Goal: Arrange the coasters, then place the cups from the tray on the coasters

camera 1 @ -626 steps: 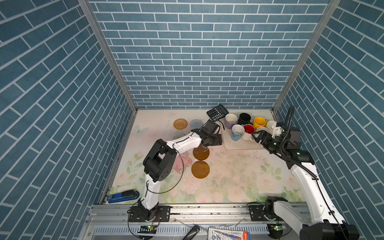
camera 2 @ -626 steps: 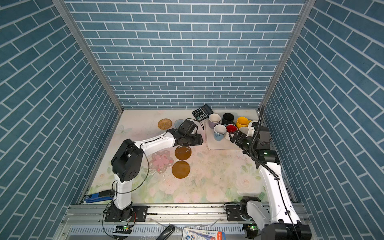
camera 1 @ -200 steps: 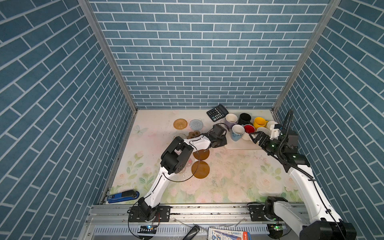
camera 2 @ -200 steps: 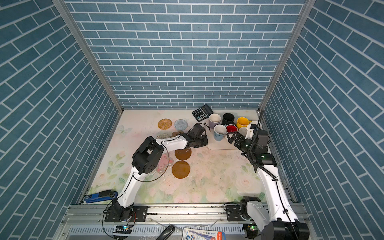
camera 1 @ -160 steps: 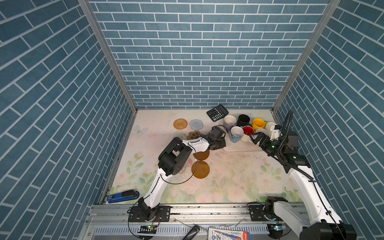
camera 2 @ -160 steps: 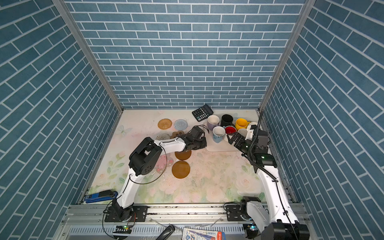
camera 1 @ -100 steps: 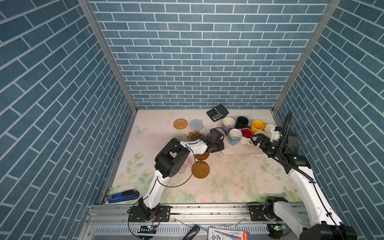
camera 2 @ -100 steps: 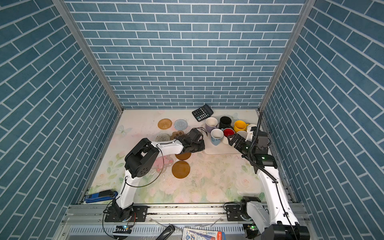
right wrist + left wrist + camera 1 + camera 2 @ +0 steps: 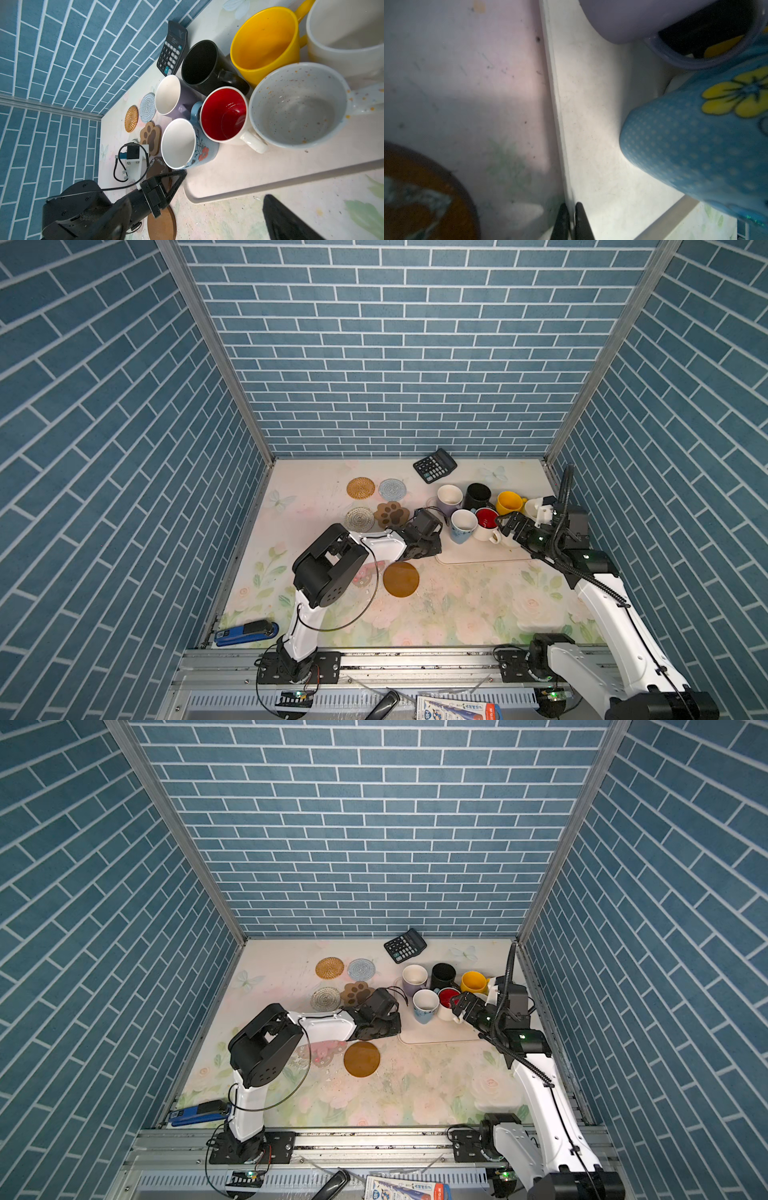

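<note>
- The left gripper (image 9: 572,217) works at the near left corner of the tray (image 9: 482,554). Its fingers are pressed almost together on the low rim, which I judge a grip for dragging the tray toward the coasters.
- The right gripper (image 9: 508,525) hovers beside the red-lined white mug (image 9: 486,522), fingers spread wide and empty, probably ready for a cup.
- The mugs crowd upright at the tray's far end, none on a coaster yet: lavender mug (image 9: 449,497), black mug (image 9: 478,494), yellow mug (image 9: 509,502), pale blue mug (image 9: 462,526).
- On the floral surface left of the tray, four coasters cluster flat: woven tan coaster (image 9: 360,488), blue-grey coaster (image 9: 392,489), lacy clear coaster (image 9: 360,519), brown paw coaster (image 9: 390,514). A smooth amber disc (image 9: 401,579) lies nearer.
- The mugs are glossy ceramic. The tray is smooth with rounded corners.
</note>
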Robot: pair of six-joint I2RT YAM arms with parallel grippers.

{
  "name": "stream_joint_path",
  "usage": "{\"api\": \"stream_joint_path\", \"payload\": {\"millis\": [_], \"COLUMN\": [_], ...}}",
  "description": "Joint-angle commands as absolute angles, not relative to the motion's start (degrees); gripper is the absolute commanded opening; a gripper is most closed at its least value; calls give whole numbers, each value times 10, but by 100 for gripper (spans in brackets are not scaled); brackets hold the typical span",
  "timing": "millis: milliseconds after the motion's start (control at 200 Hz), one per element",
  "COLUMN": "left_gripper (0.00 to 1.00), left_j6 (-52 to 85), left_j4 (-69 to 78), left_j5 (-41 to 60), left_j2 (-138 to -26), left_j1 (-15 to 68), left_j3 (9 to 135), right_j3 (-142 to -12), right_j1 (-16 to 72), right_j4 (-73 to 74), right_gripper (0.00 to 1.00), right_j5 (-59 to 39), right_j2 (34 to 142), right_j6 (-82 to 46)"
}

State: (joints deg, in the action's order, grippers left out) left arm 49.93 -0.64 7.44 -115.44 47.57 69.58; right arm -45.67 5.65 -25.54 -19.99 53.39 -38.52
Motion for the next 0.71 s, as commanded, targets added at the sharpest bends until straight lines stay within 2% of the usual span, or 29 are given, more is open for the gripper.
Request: {"api": "stream_joint_path", "payload": {"millis": [0,450,645,700], "left_gripper": [0,0,29,35], "left_j6": [429,426,420,419], "left_j4": [-36,-46,-70,-76], "left_j5": [112,92,74,71], "left_j2": [-1110,-1071,-1065,-1062], "left_j1": [498,506,508,507], "left_j3": [676,641,654,657], "right_j3": [-456,-472,-474,-476], "right_j1": [77,122,125,125], "right_j4": [-271,-268,-271,-274], "right_gripper": [99,99,98,94], "right_j5": [-173,-144,-148,-150], "right_j2": [536,552,548,550], "right_j6": [-374,-370,-354,-348]}}
